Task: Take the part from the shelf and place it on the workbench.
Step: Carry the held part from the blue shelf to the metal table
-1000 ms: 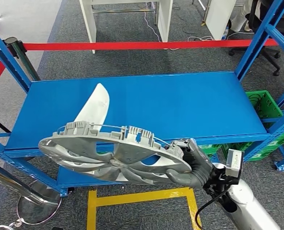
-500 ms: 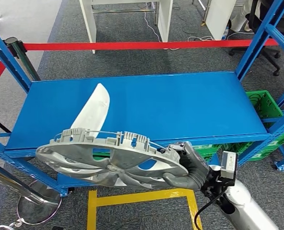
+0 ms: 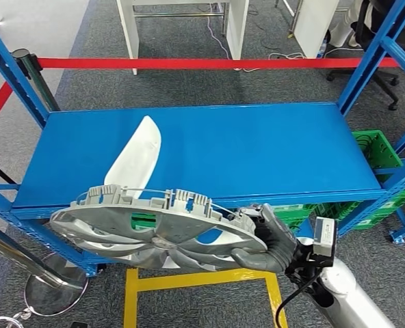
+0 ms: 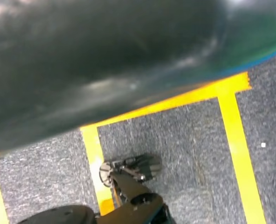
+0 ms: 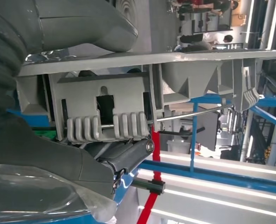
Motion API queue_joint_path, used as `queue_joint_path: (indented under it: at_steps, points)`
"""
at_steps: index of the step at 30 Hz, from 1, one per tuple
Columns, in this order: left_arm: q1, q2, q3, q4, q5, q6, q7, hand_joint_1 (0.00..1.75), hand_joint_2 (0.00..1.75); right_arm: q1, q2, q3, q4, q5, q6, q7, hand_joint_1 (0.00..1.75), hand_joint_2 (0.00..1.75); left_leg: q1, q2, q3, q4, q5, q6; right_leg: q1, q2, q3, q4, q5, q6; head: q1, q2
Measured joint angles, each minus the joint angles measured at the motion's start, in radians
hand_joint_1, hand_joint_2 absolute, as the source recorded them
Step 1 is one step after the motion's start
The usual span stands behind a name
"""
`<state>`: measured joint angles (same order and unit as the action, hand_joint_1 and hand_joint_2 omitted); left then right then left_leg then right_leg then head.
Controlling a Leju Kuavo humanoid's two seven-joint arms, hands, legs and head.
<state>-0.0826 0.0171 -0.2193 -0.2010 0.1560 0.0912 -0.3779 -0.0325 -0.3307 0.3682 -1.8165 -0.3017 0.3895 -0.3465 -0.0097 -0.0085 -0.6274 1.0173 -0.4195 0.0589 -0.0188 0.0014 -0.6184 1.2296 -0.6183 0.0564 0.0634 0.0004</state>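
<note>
A large silver-grey part (image 3: 159, 229), round like a wheel cover with clips along its rim, hangs nearly on edge in the air in front of the blue shelf (image 3: 273, 147), over the yellow floor marking (image 3: 200, 280). The right hand (image 3: 270, 242) grips its rim at the right edge, thumb on the near face and fingers (image 5: 126, 156) curled behind. The left hand's fingers cannot be told. A white curved piece (image 3: 136, 157) lies on the shelf. Green crates (image 3: 378, 154) sit to the right, a red barrier tape (image 3: 190, 63) behind
</note>
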Motion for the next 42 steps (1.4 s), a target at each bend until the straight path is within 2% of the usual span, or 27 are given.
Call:
queue_joint_path:
  at_steps: [1, 3, 5, 7, 8, 10, 12, 13, 14, 15, 16, 18, 20, 22, 23, 25, 27, 28, 29, 30, 32, 34, 35, 37, 38, 39, 42]
  points:
    - [0.000, -0.001, 0.000, 0.000, 0.000, 0.000, 0.001, 0.00, 0.00, 0.000, 0.000, 0.000, 0.001, 0.000, 0.000, 0.000, 1.75, 1.75, 0.002, 0.000, -0.003, 0.003, 0.002, -0.004, -0.002, -0.001, 0.040, -0.072, 0.032, 0.002, 0.000, 0.000]
    - [0.000, 0.000, 0.000, 0.000, 0.000, 0.001, 0.001, 0.00, 0.00, -0.002, 0.000, 0.000, 0.001, 0.000, 0.000, 0.001, 1.75, 1.75, 0.002, -0.002, -0.011, 0.008, 0.009, -0.015, -0.002, 0.002, 0.111, -0.192, 0.068, -0.001, 0.002, 0.000]
    - [0.000, 0.002, 0.000, 0.000, 0.000, 0.002, 0.002, 0.00, 0.00, -0.002, 0.000, 0.001, 0.002, 0.000, 0.000, 0.000, 1.75, 1.75, -0.001, -0.004, -0.017, 0.011, 0.019, -0.029, 0.001, 0.007, 0.126, -0.223, 0.072, -0.011, 0.002, 0.000]
    - [0.002, 0.003, 0.000, 0.000, 0.000, 0.002, 0.002, 0.00, 0.00, -0.002, 0.000, 0.001, 0.003, 0.000, 0.000, 0.001, 1.75, 1.75, 0.000, -0.005, -0.023, 0.016, 0.024, -0.041, 0.000, 0.006, 0.114, -0.223, 0.082, -0.027, 0.002, 0.000]
    - [0.003, 0.003, 0.000, 0.000, -0.001, 0.002, 0.002, 0.00, 0.00, -0.002, 0.000, 0.001, 0.003, 0.000, 0.000, 0.001, 1.75, 1.75, 0.001, -0.004, -0.030, 0.030, 0.008, -0.048, -0.001, 0.004, 0.107, -0.223, 0.088, -0.037, 0.000, 0.000]
    - [0.004, 0.002, 0.000, 0.000, -0.001, 0.002, 0.002, 0.00, 0.00, -0.003, 0.000, 0.001, 0.003, 0.000, 0.000, 0.001, 1.75, 1.75, 0.005, -0.003, -0.056, 0.111, -0.071, -0.061, -0.003, -0.001, 0.091, -0.225, 0.105, -0.055, -0.007, 0.000]
    - [0.003, 0.002, 0.000, 0.000, -0.002, 0.001, 0.002, 0.00, 0.00, -0.003, 0.000, 0.001, 0.003, 0.000, 0.000, 0.001, 1.75, 1.75, 0.008, -0.003, -0.083, 0.236, -0.161, -0.069, -0.002, -0.003, 0.070, -0.224, 0.121, -0.059, -0.012, 0.000]
    - [0.002, 0.002, 0.000, 0.000, -0.002, 0.001, 0.002, 0.00, 0.00, -0.002, 0.000, 0.001, 0.003, 0.000, 0.000, 0.001, 1.75, 1.75, 0.009, -0.003, -0.086, 0.281, -0.179, -0.071, -0.001, -0.004, 0.059, -0.223, 0.128, -0.059, -0.013, 0.000]
    - [0.002, 0.002, 0.000, 0.000, -0.002, 0.001, 0.002, 0.00, 0.00, -0.002, 0.000, 0.002, 0.003, 0.000, 0.000, 0.001, 1.75, 1.75, 0.010, -0.002, -0.075, 0.296, -0.177, -0.071, -0.001, -0.006, 0.049, -0.222, 0.135, -0.058, -0.013, 0.000]
    - [0.002, 0.002, 0.000, 0.000, -0.002, 0.002, 0.002, 0.00, 0.00, -0.002, 0.000, 0.002, 0.004, 0.000, 0.000, 0.001, 1.75, 1.75, 0.010, -0.002, -0.047, 0.273, -0.157, -0.070, -0.001, -0.007, 0.040, -0.222, 0.142, -0.057, -0.013, 0.000]
    - [0.002, 0.002, 0.000, 0.000, -0.002, 0.002, 0.002, 0.00, 0.00, -0.001, 0.000, 0.002, 0.004, 0.000, 0.000, 0.001, 1.75, 1.75, 0.010, -0.002, -0.002, 0.214, -0.130, -0.066, 0.000, -0.007, 0.033, -0.221, 0.148, -0.055, -0.013, 0.000]
    - [0.000, 0.002, 0.000, 0.000, -0.003, 0.002, 0.002, 0.00, 0.00, -0.002, 0.000, 0.002, 0.003, 0.000, 0.001, 0.001, 1.75, 1.75, 0.008, -0.003, 0.096, 0.066, -0.104, -0.056, 0.002, -0.007, 0.023, -0.219, 0.159, -0.048, -0.013, 0.000]
    - [-0.002, 0.003, 0.000, 0.000, -0.003, 0.002, 0.002, 0.00, 0.00, -0.003, 0.000, 0.002, 0.003, 0.000, 0.001, 0.001, 1.75, 1.75, 0.005, -0.003, 0.139, -0.012, -0.109, -0.049, 0.003, -0.008, 0.017, -0.220, 0.172, -0.037, -0.013, 0.000]
    - [-0.003, 0.003, 0.000, 0.000, -0.003, 0.002, 0.002, 0.00, 0.00, -0.004, 0.000, 0.001, 0.003, 0.000, 0.001, 0.001, 1.75, 1.75, 0.005, -0.002, 0.134, -0.024, -0.102, -0.040, 0.002, -0.007, 0.009, -0.222, 0.183, -0.023, -0.013, 0.000]
    - [-0.003, 0.003, 0.000, 0.000, -0.003, 0.002, 0.002, 0.00, 0.00, -0.004, 0.000, 0.001, 0.004, 0.000, 0.001, 0.001, 1.75, 1.75, 0.006, -0.001, 0.127, -0.028, -0.094, -0.032, 0.001, -0.007, 0.001, -0.216, 0.174, -0.018, -0.012, 0.000]
    - [-0.003, 0.002, 0.000, 0.000, -0.003, 0.002, 0.002, 0.00, 0.00, -0.004, 0.000, 0.000, 0.005, 0.000, 0.001, 0.001, 1.75, 1.75, 0.009, 0.003, 0.109, -0.034, -0.074, -0.016, 0.000, -0.005, -0.027, -0.153, 0.108, -0.011, -0.008, 0.000]
    - [-0.004, 0.002, 0.000, 0.000, -0.003, 0.002, 0.002, 0.00, 0.00, -0.004, 0.000, 0.000, 0.006, 0.000, 0.002, 0.001, 1.75, 1.75, 0.006, 0.004, 0.084, -0.032, -0.055, -0.009, 0.000, -0.004, -0.065, -0.025, 0.021, -0.009, -0.004, 0.000]
    - [-0.004, 0.002, 0.000, 0.000, -0.003, 0.002, 0.002, 0.00, 0.00, -0.004, 0.000, 0.000, 0.007, 0.000, 0.003, 0.001, 1.75, 1.75, 0.004, 0.005, 0.070, -0.031, -0.045, -0.008, 0.000, -0.004, -0.074, 0.030, -0.001, -0.008, -0.004, 0.000]
    - [-0.004, 0.001, 0.000, 0.000, -0.003, 0.003, 0.002, 0.00, 0.00, -0.004, 0.000, 0.000, 0.009, 0.000, 0.003, 0.001, 1.75, 1.75, 0.002, 0.005, 0.057, -0.029, -0.036, -0.008, 0.000, -0.004, -0.072, 0.058, 0.001, -0.008, -0.004, 0.000]
    - [-0.004, 0.001, 0.000, 0.000, -0.003, 0.004, 0.002, 0.00, 0.00, -0.004, 0.000, 0.000, 0.010, 0.000, 0.004, 0.001, 1.75, 1.75, 0.001, 0.005, 0.045, -0.027, -0.028, -0.009, 0.000, -0.004, -0.051, 0.049, 0.022, -0.008, -0.004, 0.000]
    - [-0.004, 0.000, 0.000, 0.000, -0.003, 0.006, 0.002, 0.00, 0.00, -0.005, 0.000, 0.000, 0.011, 0.000, 0.004, 0.001, 1.75, 1.75, 0.000, 0.005, 0.023, -0.020, -0.013, -0.013, 0.001, -0.004, 0.037, -0.064, 0.073, -0.013, -0.004, 0.000]
    - [-0.004, -0.001, 0.000, 0.000, -0.003, 0.008, 0.002, 0.00, 0.00, -0.009, 0.000, -0.001, 0.011, 0.000, 0.004, 0.001, 1.75, 1.75, -0.003, 0.004, 0.007, -0.012, 0.000, -0.022, 0.004, -0.003, 0.130, -0.201, 0.076, -0.019, -0.004, 0.000]
    - [-0.004, -0.002, 0.000, 0.000, -0.003, 0.009, 0.001, 0.00, 0.00, -0.011, 0.000, -0.001, 0.011, 0.000, 0.004, 0.001, 1.75, 1.75, -0.003, 0.004, 0.002, -0.010, 0.007, -0.028, 0.006, -0.003, 0.152, -0.238, 0.066, -0.022, -0.004, 0.000]
    - [-0.003, -0.001, 0.000, 0.000, -0.003, 0.012, 0.001, 0.00, 0.00, -0.013, 0.000, -0.001, 0.011, 0.000, 0.005, 0.001, 1.75, 1.75, -0.002, 0.004, -0.004, -0.008, 0.020, -0.039, 0.008, -0.003, 0.149, -0.253, 0.067, -0.032, -0.005, 0.000]
    - [-0.002, 0.000, 0.000, 0.000, -0.004, 0.012, 0.001, 0.00, 0.00, -0.012, 0.000, -0.001, 0.011, 0.000, 0.006, 0.001, 1.75, 1.75, -0.001, 0.004, -0.008, -0.004, 0.014, -0.045, 0.007, -0.005, 0.141, -0.253, 0.075, -0.040, -0.005, 0.000]
    - [-0.001, 0.001, 0.000, 0.000, -0.004, 0.013, 0.001, 0.00, 0.00, -0.012, 0.000, -0.001, 0.011, 0.000, 0.007, 0.001, 1.75, 1.75, 0.001, 0.004, -0.015, 0.014, -0.011, -0.052, 0.005, -0.007, 0.131, -0.254, 0.084, -0.049, -0.006, 0.000]
    - [0.000, 0.000, 0.000, 0.000, -0.009, 0.014, 0.001, 0.00, 0.00, -0.012, 0.000, 0.000, 0.011, -0.001, 0.008, 0.000, 1.75, 1.75, 0.008, 0.004, -0.052, 0.168, -0.154, -0.069, 0.004, -0.010, 0.102, -0.253, 0.115, -0.063, -0.013, 0.000]
